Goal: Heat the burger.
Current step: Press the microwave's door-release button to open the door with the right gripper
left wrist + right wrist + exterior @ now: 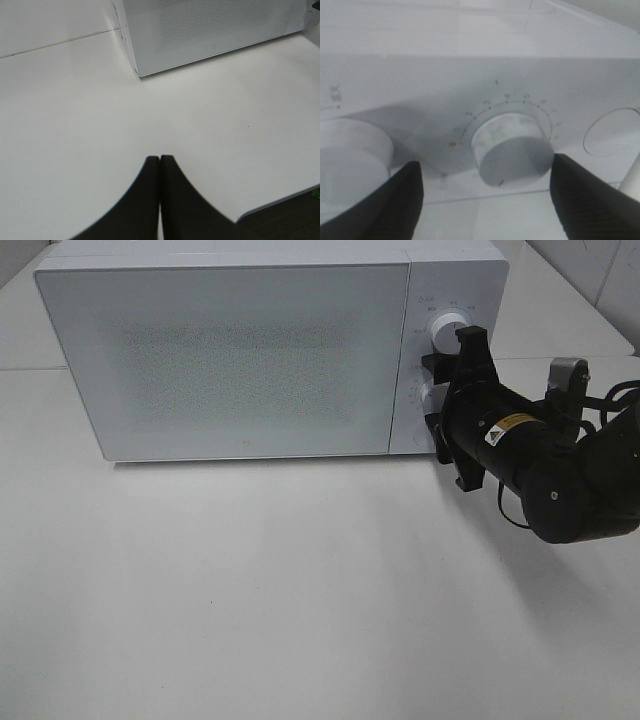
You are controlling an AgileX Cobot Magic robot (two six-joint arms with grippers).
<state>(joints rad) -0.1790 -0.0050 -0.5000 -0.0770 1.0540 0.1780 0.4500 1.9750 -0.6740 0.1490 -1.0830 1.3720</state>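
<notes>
Open at the right tool [485, 162], black fingers [395, 200] spread either side of the lower dial [512, 150] on the white microwave [250, 258], at its right-hand control panel [450, 280], just below the upper dial [443, 330]. Closed and empty at the left tool [159, 161], hovering over the white surface [300, 620] near the microwave's left front corner. Cannot tell where the burger is: unseen in every view, with the frosted door [225, 360] shut

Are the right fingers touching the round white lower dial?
Cannot tell. Right wrist view: one finger stands clear, the other's tip borders the white dial's rim.
</notes>
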